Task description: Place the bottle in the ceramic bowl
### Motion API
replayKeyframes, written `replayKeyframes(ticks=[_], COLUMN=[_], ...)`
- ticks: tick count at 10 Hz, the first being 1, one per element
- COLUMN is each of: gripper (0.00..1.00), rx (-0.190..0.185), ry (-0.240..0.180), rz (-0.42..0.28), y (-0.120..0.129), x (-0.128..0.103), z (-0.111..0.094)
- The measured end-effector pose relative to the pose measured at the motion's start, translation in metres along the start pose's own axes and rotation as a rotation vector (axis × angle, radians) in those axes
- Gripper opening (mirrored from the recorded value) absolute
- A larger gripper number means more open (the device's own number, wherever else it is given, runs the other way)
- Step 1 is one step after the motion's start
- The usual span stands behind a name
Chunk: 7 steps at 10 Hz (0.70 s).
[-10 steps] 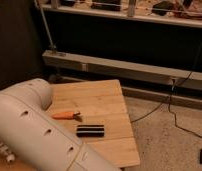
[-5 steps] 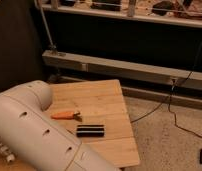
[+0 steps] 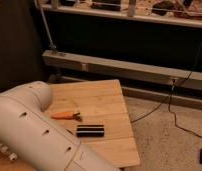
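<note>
The gripper is out of view, beyond the white arm [image 3: 39, 132] above the desk [image 3: 106, 97], with its fingers partly open. What it holds I cannot tell; bottle and ceramic bowl are hidden.

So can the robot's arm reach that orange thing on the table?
Probably yes. The orange toy carrot lies uncovered on the wooden table, right beside the white arm, with nothing between them. The gripper is out of view, so I can't see how it is aimed.
</note>
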Motion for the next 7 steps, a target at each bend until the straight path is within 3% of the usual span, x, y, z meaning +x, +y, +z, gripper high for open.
replayKeyframes(ticks=[3, 7], gripper=[0.38, 0.38], rx=[-0.006, -0.052], ry=[-0.018, -0.053], rz=[0.005, 0.015], y=[-0.004, -0.011], x=[-0.003, 0.0], z=[-0.014, -0.052])
